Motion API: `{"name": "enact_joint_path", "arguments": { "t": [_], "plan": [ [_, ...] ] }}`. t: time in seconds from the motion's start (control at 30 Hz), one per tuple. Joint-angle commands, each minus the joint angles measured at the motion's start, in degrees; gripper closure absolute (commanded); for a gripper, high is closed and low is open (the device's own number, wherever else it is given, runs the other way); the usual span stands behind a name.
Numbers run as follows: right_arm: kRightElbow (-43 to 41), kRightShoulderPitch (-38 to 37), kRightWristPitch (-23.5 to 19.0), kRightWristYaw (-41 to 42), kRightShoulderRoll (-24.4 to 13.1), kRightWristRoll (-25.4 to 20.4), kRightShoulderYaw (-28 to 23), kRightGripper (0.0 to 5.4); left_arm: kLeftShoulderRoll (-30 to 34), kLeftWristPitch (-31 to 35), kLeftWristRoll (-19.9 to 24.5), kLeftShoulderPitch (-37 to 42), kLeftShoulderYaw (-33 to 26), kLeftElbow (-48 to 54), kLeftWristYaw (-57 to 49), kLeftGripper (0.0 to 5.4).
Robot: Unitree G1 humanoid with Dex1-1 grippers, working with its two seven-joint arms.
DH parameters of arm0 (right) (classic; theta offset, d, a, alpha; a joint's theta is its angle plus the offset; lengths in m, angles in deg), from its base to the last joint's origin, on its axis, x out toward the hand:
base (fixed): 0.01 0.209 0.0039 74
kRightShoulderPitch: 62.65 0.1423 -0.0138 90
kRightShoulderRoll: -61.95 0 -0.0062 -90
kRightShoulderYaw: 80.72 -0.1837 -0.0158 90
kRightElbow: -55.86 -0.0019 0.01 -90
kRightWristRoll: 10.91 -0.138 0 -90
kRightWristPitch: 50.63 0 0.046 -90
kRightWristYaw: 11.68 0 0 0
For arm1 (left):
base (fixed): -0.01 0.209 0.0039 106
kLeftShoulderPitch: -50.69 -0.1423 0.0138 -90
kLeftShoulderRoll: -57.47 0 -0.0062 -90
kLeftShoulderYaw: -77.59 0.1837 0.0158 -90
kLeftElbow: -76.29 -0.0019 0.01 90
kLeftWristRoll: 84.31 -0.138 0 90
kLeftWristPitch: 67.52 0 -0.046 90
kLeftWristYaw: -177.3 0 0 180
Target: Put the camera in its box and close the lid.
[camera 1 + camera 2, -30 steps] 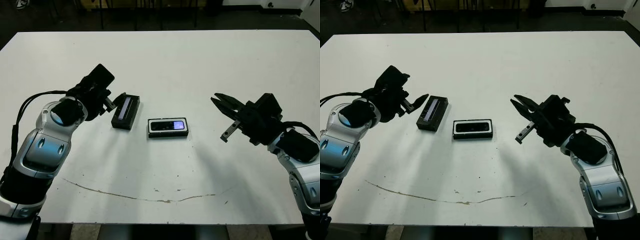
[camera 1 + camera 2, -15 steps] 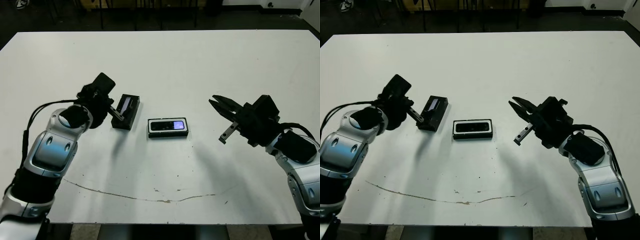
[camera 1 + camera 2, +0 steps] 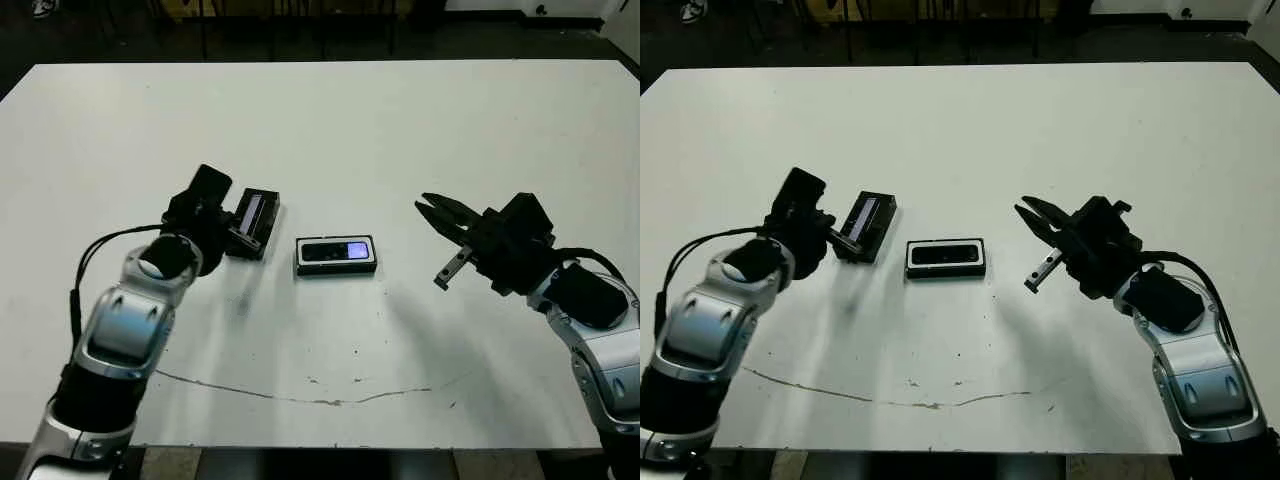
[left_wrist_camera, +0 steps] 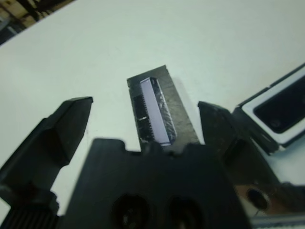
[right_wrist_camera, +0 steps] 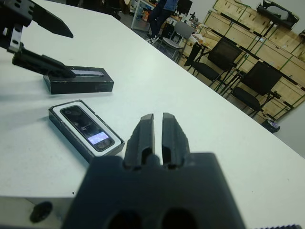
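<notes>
The camera [image 3: 337, 250] lies inside the white-lined box [image 3: 300, 256] at the table's middle, its bluish window facing up; the right wrist view shows the camera [image 5: 88, 128] too. Just left of the box rests the lid [image 3: 253, 220], pale strip up. My left gripper [image 3: 238, 224] is open at the lid's near end. In the left wrist view the lid [image 4: 157, 112] sits between its two fingers [image 4: 64, 126]. My right gripper [image 3: 426, 207] hovers to the right of the box, apart from it, fingers [image 5: 150, 136] shut on nothing.
A thin brown scratch [image 3: 300, 395] curves across the near part of the white table [image 3: 400, 120]. Chairs [image 5: 214, 59] and wooden crates [image 5: 248, 19] stand beyond the far edge.
My left arm has swung in toward the lid, bringing its open fingers around the lid's near end. The right gripper has drifted slightly left. Box, camera and lid have not moved.
</notes>
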Motion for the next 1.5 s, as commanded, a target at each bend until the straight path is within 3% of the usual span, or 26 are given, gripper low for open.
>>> {"name": "enact_joint_path", "arguments": {
  "t": [0.03, 0.43, 1.03, 1.5],
  "plan": [
    [0.42, -1.18, -0.94, 0.09, 0.00, -0.36, 0.15, 5.40, -0.24, -0.08, -1.29, -1.72, 1.10, -0.49, -1.28, 0.01],
    [0.17, -1.40, -2.21, 0.12, 0.12, -1.16, 0.16, 5.40, -1.02, -1.60, -3.30, -3.44, 2.78, -1.85, -3.33, 0.01],
    [1.02, -1.70, -1.27, 0.20, 0.08, -2.54, -0.44, 5.40, -7.32, -3.09, 2.49, -2.74, -4.60, -8.88, -4.42, 0.01],
    [-0.16, -2.26, -2.64, -0.17, -0.33, -2.08, -1.10, 5.40, -7.85, -2.75, 3.09, 0.09, -5.30, -16.08, -4.43, 0.01]
  ]
}}
